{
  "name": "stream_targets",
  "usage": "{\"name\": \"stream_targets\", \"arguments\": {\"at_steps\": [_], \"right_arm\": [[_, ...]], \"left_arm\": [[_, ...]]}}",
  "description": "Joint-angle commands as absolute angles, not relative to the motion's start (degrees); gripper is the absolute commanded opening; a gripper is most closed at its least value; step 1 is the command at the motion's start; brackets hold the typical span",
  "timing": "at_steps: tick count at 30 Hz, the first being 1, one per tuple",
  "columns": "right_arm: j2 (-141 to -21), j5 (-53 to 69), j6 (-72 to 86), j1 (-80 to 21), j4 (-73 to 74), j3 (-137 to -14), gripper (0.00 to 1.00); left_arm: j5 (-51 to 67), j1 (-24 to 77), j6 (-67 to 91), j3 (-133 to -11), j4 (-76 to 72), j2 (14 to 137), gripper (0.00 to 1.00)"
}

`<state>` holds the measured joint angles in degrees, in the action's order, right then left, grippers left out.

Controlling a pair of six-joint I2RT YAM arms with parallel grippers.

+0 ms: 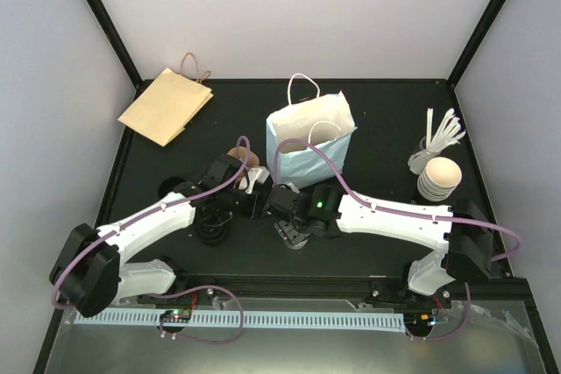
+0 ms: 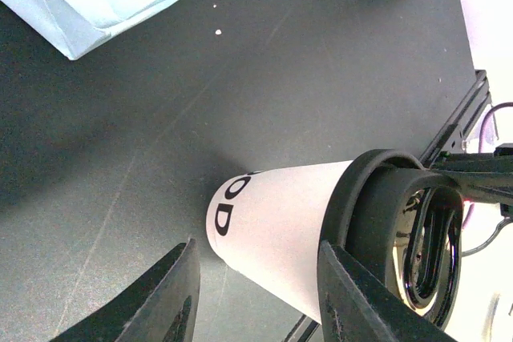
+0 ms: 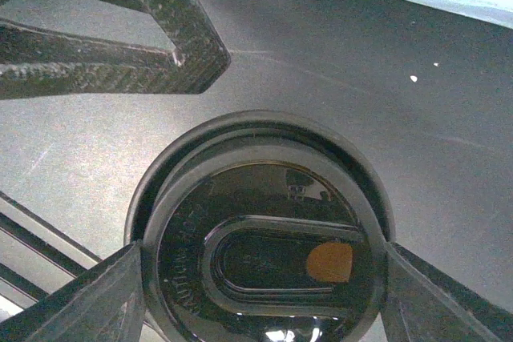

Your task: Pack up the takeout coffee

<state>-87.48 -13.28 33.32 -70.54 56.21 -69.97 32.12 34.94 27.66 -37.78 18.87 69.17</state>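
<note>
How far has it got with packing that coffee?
Done: the black lid sits on the coffee cup. In hand: right jaws pinch the lid, left jaws flank the cup. Left to do: getting it into the open white bag, which it is outside.

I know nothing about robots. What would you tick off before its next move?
1. Lid seated on the takeout coffee: ok.
2. Right pincer straddling the lid: ok.
3. Right pincer's grip firm: cannot tell.
4. Left pincer closed on the takeout coffee: not ok, a gap shows beside one finger.
5. White bag upright, mouth open: ok.
</note>
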Motion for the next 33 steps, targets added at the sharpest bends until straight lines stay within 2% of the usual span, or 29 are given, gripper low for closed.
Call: {"name": "stream_targets", "arguments": {"at_steps": [1,15,33], "right_arm": [[-85.7,-11.5,30.1,-71.1,54.0,-68.4,0.75],[-81.8,-5.5,16.5,-71.0,47.4,-61.8,0.72],[-82.4,-5.8,14.1,-71.0,47.5,-61.2,0.72]], "left_arm": [[33.9,34.6,27.8,-37.4,17.2,69.4,0.42],[35.8,34.4,28.4,-35.6,17.6,66.9,0.42],[39.5,34.4,31.0,-32.9,13.0,67.8,0.41]]}}
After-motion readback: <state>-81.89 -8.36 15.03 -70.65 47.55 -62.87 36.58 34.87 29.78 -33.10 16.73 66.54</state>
